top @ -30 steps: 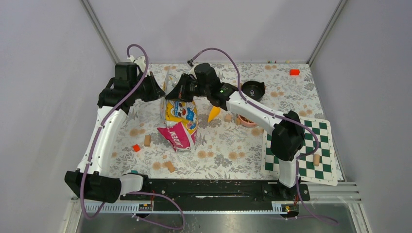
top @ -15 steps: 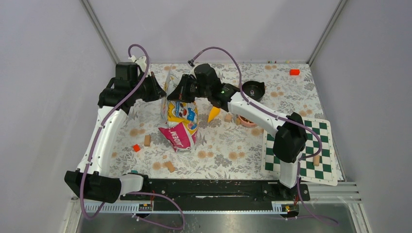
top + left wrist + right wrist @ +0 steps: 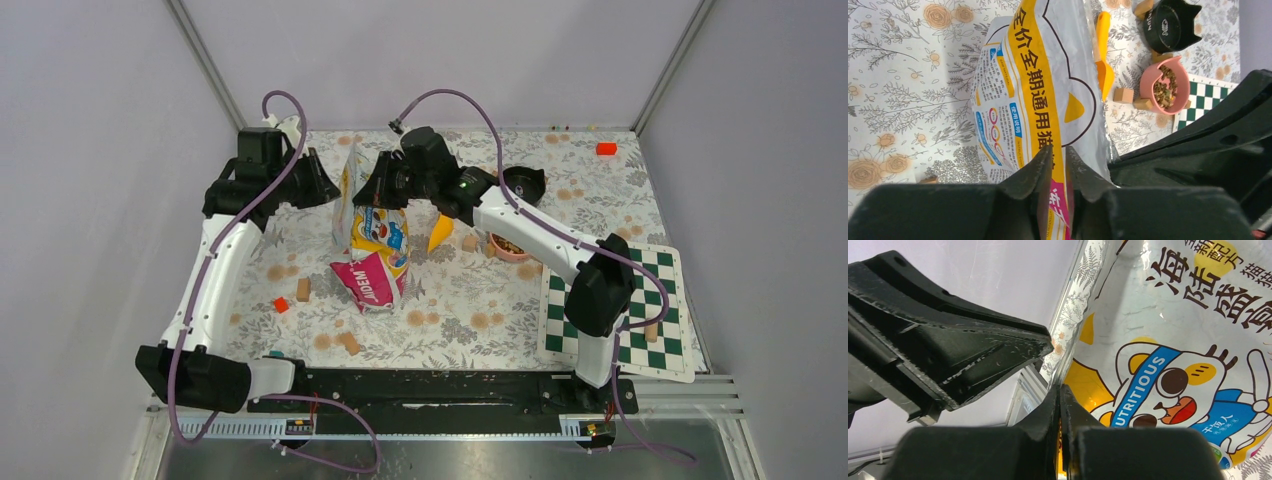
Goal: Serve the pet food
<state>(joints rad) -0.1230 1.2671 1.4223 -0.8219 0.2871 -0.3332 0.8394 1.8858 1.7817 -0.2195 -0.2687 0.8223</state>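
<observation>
Pet food [image 3: 508,244] lies as a small heap of brown bits in the pink bowl [image 3: 497,250], right of centre on the flowered cloth [image 3: 450,300] and just beside the far left corner of the checkered board [image 3: 625,310].

The bag [image 3: 370,235] stands at the rear middle with its pink bottom on the cloth and its top held only by the right claw. The left claw [image 3: 1058,152] is drawn narrow near 1 top edge, with the film beyond its fingers. The right claw [image 3: 1060,390] is pressed fully together on the other edge.

An orange scoop [image 3: 440,235] lies between bag and pink bowl, just beside the bag. A black bowl [image 3: 522,183] sits behind the pink one, apart from it. 2 wooden blocks [image 3: 1123,95] lie at the pink bowl's side.

Bare cloth runs from the bag's bottom to the near rail, broken only by a few scattered blocks. The gap between the left arm and the bag is narrow. Walls close in on 3 sides, and the board's outer corner reaches past the cloth's right edge.
</observation>
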